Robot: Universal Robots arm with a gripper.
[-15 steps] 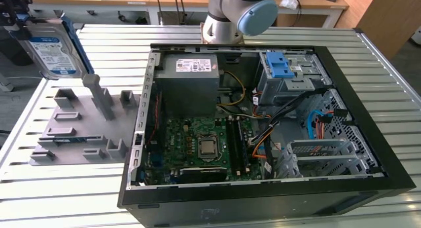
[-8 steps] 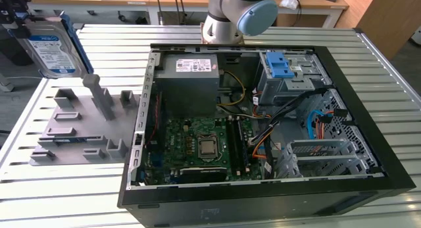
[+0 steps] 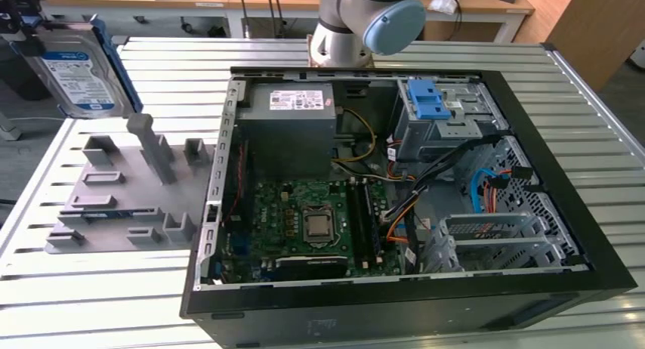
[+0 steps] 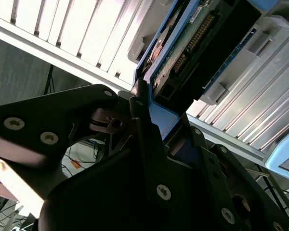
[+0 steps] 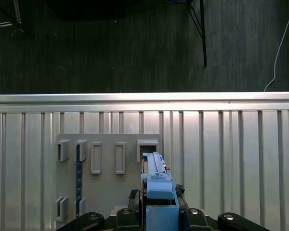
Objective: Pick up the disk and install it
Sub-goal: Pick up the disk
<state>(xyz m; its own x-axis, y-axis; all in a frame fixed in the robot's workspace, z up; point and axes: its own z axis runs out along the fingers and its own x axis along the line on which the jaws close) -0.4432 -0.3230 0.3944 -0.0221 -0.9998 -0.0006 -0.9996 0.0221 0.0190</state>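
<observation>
My gripper [image 5: 160, 211] clamped on the disk [image 3: 75, 71], held above the grey slotted fixture [image 3: 111, 205], at the exterior view's left of the open computer case [image 3: 403, 307]

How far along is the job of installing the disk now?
Done: the disk is picked up and hangs clear of the grey holder plate. In hand: the hand is shut on the disk's blue bracket, off to the exterior view's left of the open computer case. Left: the disk is not yet in the case's drive bay.
</observation>
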